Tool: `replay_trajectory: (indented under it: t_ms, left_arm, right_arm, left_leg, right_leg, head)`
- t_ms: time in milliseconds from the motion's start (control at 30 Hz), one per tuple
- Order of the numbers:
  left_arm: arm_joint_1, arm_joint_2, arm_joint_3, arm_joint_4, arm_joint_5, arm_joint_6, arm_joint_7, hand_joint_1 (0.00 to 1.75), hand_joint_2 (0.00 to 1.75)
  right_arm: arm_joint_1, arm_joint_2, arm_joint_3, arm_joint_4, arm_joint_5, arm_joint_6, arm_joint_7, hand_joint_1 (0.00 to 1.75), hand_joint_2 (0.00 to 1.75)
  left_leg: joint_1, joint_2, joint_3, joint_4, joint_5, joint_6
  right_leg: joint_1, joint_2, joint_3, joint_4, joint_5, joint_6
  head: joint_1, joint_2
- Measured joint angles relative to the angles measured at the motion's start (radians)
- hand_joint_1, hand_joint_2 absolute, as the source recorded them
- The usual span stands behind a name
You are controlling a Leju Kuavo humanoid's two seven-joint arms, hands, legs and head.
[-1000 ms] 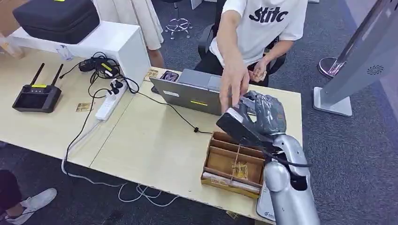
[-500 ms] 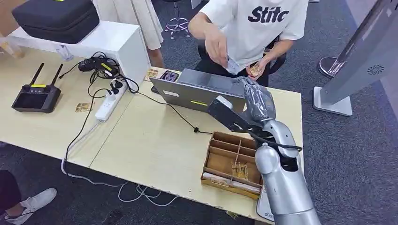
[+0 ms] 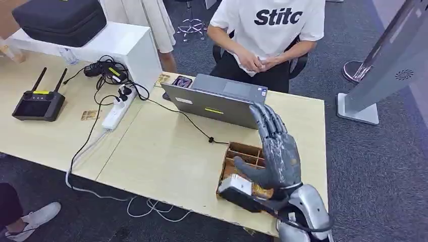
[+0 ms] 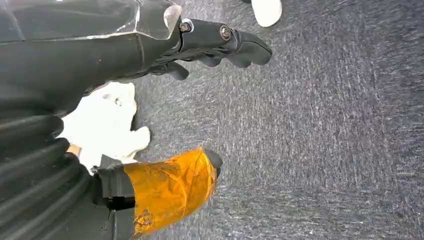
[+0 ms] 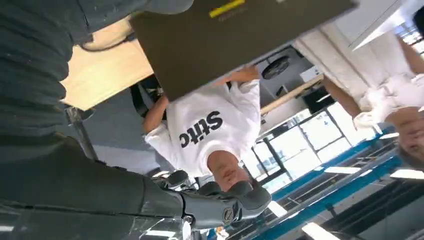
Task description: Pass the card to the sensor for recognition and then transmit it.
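Right hand hovers over the wooden tray, fingers spread flat, holding nothing. The card sits well apart, across the laptop, held in the seated person's hands at their lap. It looks thin, light, stiff and slick, so best pinched by an edge. Left hand hangs over carpet, fingers loosely apart, holding nothing.
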Motion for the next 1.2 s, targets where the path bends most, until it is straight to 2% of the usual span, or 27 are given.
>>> replay_trajectory:
  t_ms: [133,433,633,867,967,1200]
  left_arm:
    - [0.000,-0.002,0.006,0.000,0.006,0.002,0.000,0.00,1.75]
    - [0.000,-0.005,0.019,0.000,0.009,0.001,-0.002,0.00,1.75]
    - [-0.005,-0.005,0.019,0.000,0.002,0.001,-0.004,0.00,1.75]
    - [-0.007,-0.005,0.019,0.000,-0.002,0.001,-0.005,0.00,1.75]
    - [-0.007,-0.005,0.019,0.000,-0.002,0.001,-0.005,0.00,1.75]
    - [-0.008,-0.005,0.019,0.000,-0.002,0.002,-0.005,0.00,1.75]
  right_arm:
    - [0.079,-0.054,0.057,-0.049,-0.030,-0.002,-0.018,0.00,1.75]
    - [0.151,-0.108,0.120,-0.065,-0.015,-0.008,-0.023,0.00,1.75]
    - [0.187,-0.110,0.135,0.054,-0.017,-0.033,-0.013,0.00,1.75]
    - [0.188,-0.098,0.116,0.195,0.044,-0.047,-0.008,0.00,1.75]
    - [0.191,-0.092,0.106,0.223,0.058,-0.049,-0.007,0.00,1.75]
    - [0.190,-0.081,0.093,0.257,0.177,-0.091,0.046,0.00,1.75]
  left_leg:
    - [0.000,0.000,0.000,0.000,-0.001,0.000]
    - [0.000,0.000,0.000,0.000,0.000,-0.001]
    - [0.000,0.000,0.000,0.000,0.000,-0.001]
    - [0.000,0.000,0.001,0.000,0.000,0.000]
    - [0.000,0.000,0.000,0.000,0.000,0.000]
    - [0.000,0.000,0.000,0.000,0.000,0.000]
  right_leg:
    - [0.000,0.000,0.000,0.000,0.000,0.000]
    - [0.000,0.000,0.000,0.000,0.000,0.000]
    - [0.000,0.000,0.000,0.000,0.000,0.000]
    - [0.000,0.000,0.000,0.000,0.000,0.000]
    - [0.000,0.000,0.000,0.000,0.000,0.000]
    - [0.000,0.000,0.000,0.000,0.000,0.000]
  head:
    - [0.000,0.000]
    - [0.000,0.000]
    - [0.000,0.000]
    - [0.000,0.000]
    - [0.000,0.000]
    - [0.000,0.000]
